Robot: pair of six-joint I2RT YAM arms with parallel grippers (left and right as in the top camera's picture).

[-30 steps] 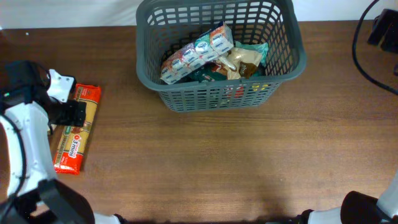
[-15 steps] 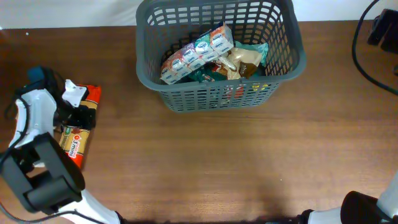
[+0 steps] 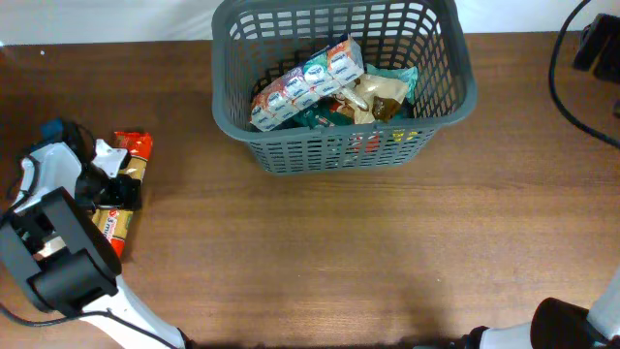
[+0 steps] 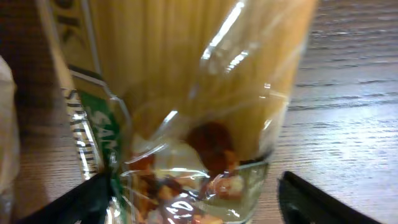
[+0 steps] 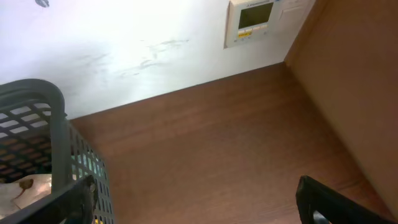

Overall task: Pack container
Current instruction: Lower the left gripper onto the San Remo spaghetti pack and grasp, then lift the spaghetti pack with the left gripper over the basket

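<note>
The container [image 3: 339,147], a dark grey slotted basket, stands at the back centre of the table and also shows in the right wrist view [image 5: 37,102]. It holds a row of white and blue cartons [image 3: 305,79], a tan packet [image 3: 376,94] and teal packets. A long spaghetti packet [image 3: 114,225] with red ends lies at the far left. My left gripper [image 3: 114,181] is low over its middle. In the left wrist view the open fingers [image 4: 193,182] straddle the packet [image 4: 199,74], and the right finger stands clear of it. My right gripper [image 5: 196,183] is open and empty, right of the basket.
A black cable and a dark part of my right arm hang above the back right corner. A wall with a small control panel [image 5: 254,18] rises behind the table. The right arm's base [image 3: 581,328] sits at the front right edge.
My left arm has swung round and come down over the spaghetti packet, with its fingers now on either side of it. The basket and its contents have not moved.
</note>
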